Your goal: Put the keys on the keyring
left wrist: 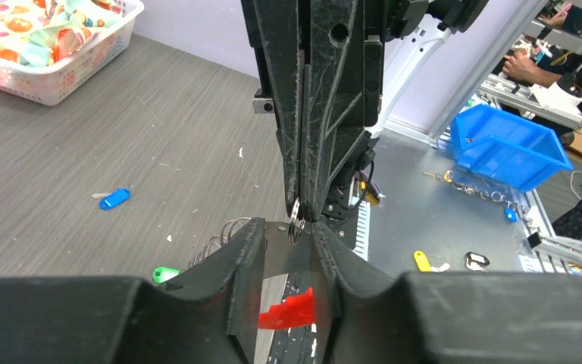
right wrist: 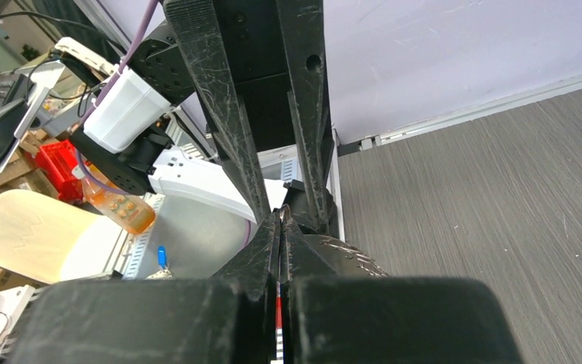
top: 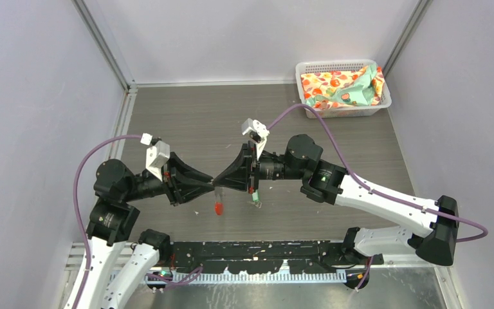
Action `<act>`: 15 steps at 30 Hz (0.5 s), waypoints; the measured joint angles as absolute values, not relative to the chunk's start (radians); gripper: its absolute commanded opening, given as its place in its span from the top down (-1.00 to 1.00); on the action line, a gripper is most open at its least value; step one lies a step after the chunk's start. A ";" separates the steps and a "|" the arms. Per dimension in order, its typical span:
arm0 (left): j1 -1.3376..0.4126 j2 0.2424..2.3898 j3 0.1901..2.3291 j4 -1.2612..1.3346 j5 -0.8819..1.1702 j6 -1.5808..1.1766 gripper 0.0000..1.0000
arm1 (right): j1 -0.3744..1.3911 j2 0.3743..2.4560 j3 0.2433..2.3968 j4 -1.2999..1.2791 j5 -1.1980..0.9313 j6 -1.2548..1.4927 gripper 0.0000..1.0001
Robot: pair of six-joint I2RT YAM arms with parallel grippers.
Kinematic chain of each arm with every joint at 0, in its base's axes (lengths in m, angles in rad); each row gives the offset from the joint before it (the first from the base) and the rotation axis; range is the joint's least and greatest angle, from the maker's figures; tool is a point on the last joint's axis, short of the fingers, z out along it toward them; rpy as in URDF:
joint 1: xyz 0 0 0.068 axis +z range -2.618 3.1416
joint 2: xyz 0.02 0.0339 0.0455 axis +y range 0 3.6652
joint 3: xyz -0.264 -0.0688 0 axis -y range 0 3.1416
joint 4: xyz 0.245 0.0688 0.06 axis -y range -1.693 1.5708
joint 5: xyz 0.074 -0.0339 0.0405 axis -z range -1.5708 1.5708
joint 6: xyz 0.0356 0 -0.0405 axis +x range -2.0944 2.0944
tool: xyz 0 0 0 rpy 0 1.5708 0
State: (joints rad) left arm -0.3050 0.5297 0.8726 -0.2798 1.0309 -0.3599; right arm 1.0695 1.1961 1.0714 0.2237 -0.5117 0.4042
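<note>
I am holding the keyring (left wrist: 295, 225) up off the surface (top: 186, 116), at the spot where my two sets of jaws are meeting tip to tip. My right jaws are pressing together on its silvery ring, with only a hairline slit showing between them. My left jaws are standing a narrow gap apart around the same ring, and I cannot tell whether they are touching it. The red tag (left wrist: 289, 309) is hanging straight below the meeting point and showing through the gap of my left jaws. The wire loops (left wrist: 223, 231) are bulging out past one side of those jaws.

The green key (left wrist: 165, 274) is lying on the surface below, just beside my left jaws on the side of the loops. The blue key (left wrist: 114, 199) is lying farther out on that same side, well apart from both sets of jaws.

Beyond the blue key, well apart from my jaws, a white basket (top: 347, 111) is sitting in the far corner, holding crumpled patterned fabric (top: 341, 87) in orange, red and teal. Off the surface, past my right jaws on the side away from the basket, a blue bin (left wrist: 504, 152) is sitting tilted. I cannot tell what it is holding.
</note>
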 measured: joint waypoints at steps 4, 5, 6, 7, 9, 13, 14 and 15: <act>-0.305 0.530 0.869 -0.269 1.043 -0.363 0.61 | 1.069 1.198 1.071 0.231 -0.514 0.411 0.98; -0.305 0.530 0.869 -0.267 1.045 -0.363 0.62 | 1.069 1.198 1.071 0.232 -0.514 0.413 0.98; -0.305 0.530 0.869 -0.265 1.048 -0.363 0.62 | 1.069 1.198 1.071 0.232 -0.514 0.415 0.98; -0.305 0.529 0.869 -0.265 1.049 -0.363 0.62 | 1.069 1.198 1.071 0.233 -0.515 0.418 0.98; -0.305 0.529 0.868 -0.265 1.049 -0.363 0.62 | 1.069 1.198 1.071 0.238 -0.516 0.421 0.98; -0.305 0.529 0.866 -0.264 1.049 -0.364 0.55 | 1.069 1.198 1.071 0.239 -0.519 0.423 0.98; -0.305 0.527 0.865 -0.263 1.049 -0.366 0.54 | 1.069 1.198 1.071 0.240 -0.519 0.424 0.98; -0.305 0.526 0.865 -0.263 1.049 -0.367 0.54 | 1.069 1.198 1.071 0.240 -0.519 0.425 0.98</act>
State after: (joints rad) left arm -0.3050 0.5262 0.8650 -0.2630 1.0489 -0.3668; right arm 1.0695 1.1980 1.0714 0.2401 -0.5190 0.4248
